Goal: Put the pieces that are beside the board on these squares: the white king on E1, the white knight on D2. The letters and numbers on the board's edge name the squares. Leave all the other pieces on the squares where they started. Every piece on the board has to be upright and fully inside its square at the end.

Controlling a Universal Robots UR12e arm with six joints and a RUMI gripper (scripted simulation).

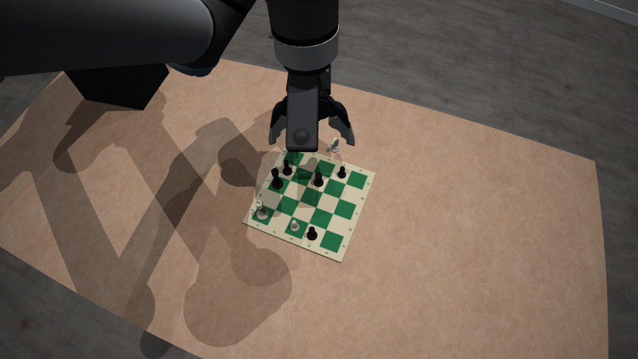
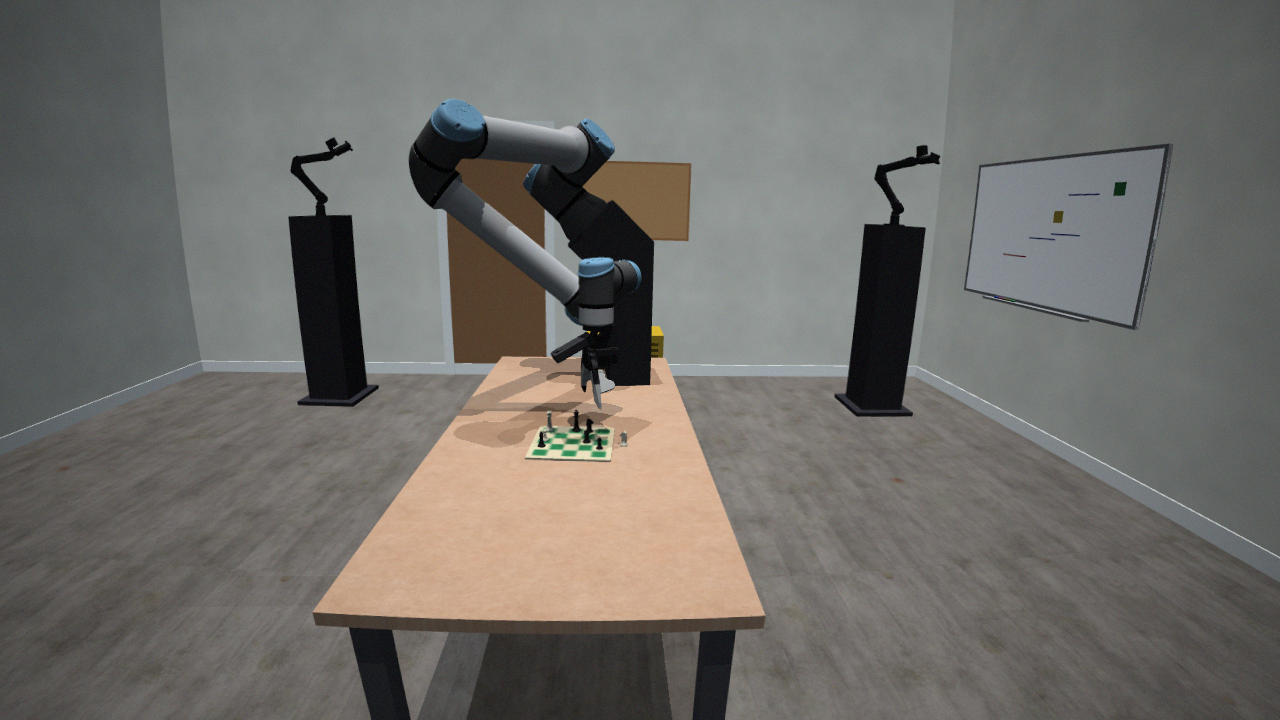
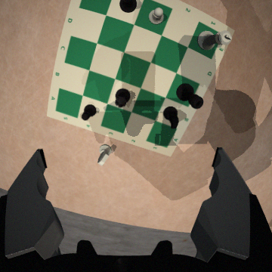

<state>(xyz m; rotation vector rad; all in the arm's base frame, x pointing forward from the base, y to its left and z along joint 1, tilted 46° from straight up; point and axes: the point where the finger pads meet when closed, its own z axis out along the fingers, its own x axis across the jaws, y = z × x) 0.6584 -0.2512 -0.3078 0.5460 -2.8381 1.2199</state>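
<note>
The gripper [image 1: 310, 141], two dark grey angular jaws with faceted inner faces on a black matte wrist, hangs spread wide and empty above the desk [image 1: 446, 250] at the far edge of the board [image 1: 345, 256]. The desk is a smooth, pale brown slab with a faint marbled grain, crossed by soft overlapping shadows of the arm. The board is a thin flat square of glossy green and cream squares inside a cream border printed with small green letters and numbers.

The white knight [image 1: 333, 143], a small off-white piece, stands on the bare desk just beside the board's far edge, close under the right-hand jaw in the top view; in the wrist view [image 3: 104, 154] it appears between the jaws and the board, apart from both. The white king [image 1: 260, 209], tall and slender on a round base, stands upright on a green corner square by the border's number 1. A short white pawn [image 1: 293, 225] with a round head occupies a green square two files along the same edge, with a black pawn [image 1: 311, 233] just beside it. Four more black pieces [image 1: 317, 179], glossy and round-headed, cluster near the far side of the board, partly under the gripper's shadow.
</note>
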